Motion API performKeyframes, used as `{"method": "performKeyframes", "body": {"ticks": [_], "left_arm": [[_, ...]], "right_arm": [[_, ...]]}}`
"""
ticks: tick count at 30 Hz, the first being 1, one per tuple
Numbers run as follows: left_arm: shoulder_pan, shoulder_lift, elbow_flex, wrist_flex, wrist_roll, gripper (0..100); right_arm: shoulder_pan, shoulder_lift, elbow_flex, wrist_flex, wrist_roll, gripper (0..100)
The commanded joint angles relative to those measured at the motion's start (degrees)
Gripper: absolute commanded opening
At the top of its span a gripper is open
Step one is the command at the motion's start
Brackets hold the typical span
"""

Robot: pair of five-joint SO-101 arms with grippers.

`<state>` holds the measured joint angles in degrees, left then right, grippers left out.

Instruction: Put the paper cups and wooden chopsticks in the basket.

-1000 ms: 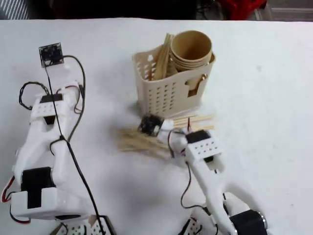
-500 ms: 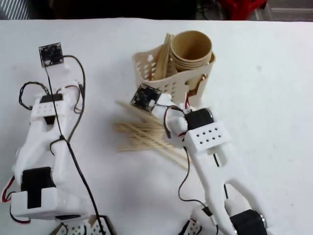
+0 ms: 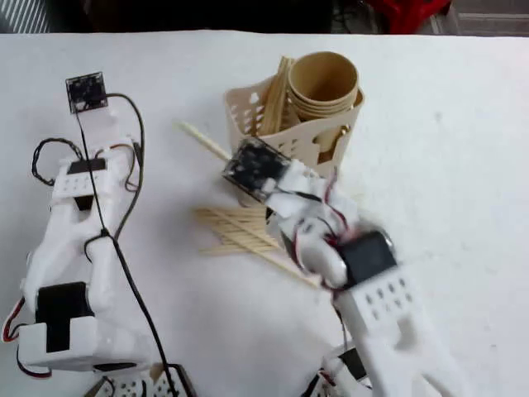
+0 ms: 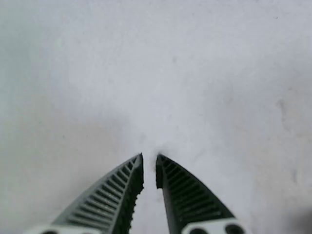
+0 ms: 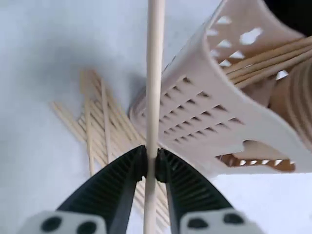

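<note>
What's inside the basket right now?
In the basket: a stack of paper cups and several wooden chopsticks leaning beside them. Its floor and the lower cups are covered by its walls.

Smooth pale wooden chopsticks [image 3: 235, 231], perforated cream plastic basket [image 3: 307, 141], matt paper cups [image 3: 324, 81]

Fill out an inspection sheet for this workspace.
Surface: white table.
Job's things: basket holds stacked paper cups and several chopsticks; loose chopsticks lie on the table beside it; a single chopstick is held above the table.
Clutter: nothing seen.
Grippers: right gripper, jaws shut on the single chopstick beside the basket; left gripper, jaws shut, empty, over bare table.
Cables: black cable runs along the left arm; red and black wires on the right arm.
Surroundings: dark room beyond the far edge, with a red object.
</note>
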<state>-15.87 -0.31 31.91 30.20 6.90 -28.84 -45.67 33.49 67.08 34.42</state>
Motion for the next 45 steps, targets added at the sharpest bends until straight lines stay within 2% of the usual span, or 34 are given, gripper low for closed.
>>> {"method": "performKeyframes", "body": {"ticks": [1,4,11,15,23,28,32,38,45], "left_arm": [[0.4,-0.13,-0.79,-1.14,-0.79,7],[0.31,-0.13,-0.53,-1.14,-0.79,7],[0.04,-0.13,-0.44,-1.14,-0.79,7],[0.04,-0.13,-0.44,-1.14,-0.79,7],[0.04,-0.13,-0.44,-1.14,-0.79,7],[0.4,-0.13,-0.7,-1.14,-0.79,7],[0.4,-0.13,-0.79,-1.14,-0.79,7],[0.48,-0.13,-0.79,-1.14,-0.79,7],[0.92,-0.13,-0.62,-1.14,-0.79,7]], "right_arm": [[-0.66,-9.89,-1.41,-5.85,-8.18,1.6],[-0.48,-11.38,-1.49,-12.26,-13.8,1.6],[-0.75,-10.15,-1.32,-39.52,-27.08,2.0],[-0.48,-3.21,-1.58,-52.18,-27.25,2.0],[1.98,13.93,-1.67,-66.33,-27.6,1.7],[4.79,20.53,-1.05,-69.67,-27.78,1.7],[7.34,22.2,2.73,-73.01,-32.35,1.7],[7.6,22.02,12.4,-76.79,-34.11,1.7],[7.6,22.02,13.45,-77.05,-34.11,2.3]]}}
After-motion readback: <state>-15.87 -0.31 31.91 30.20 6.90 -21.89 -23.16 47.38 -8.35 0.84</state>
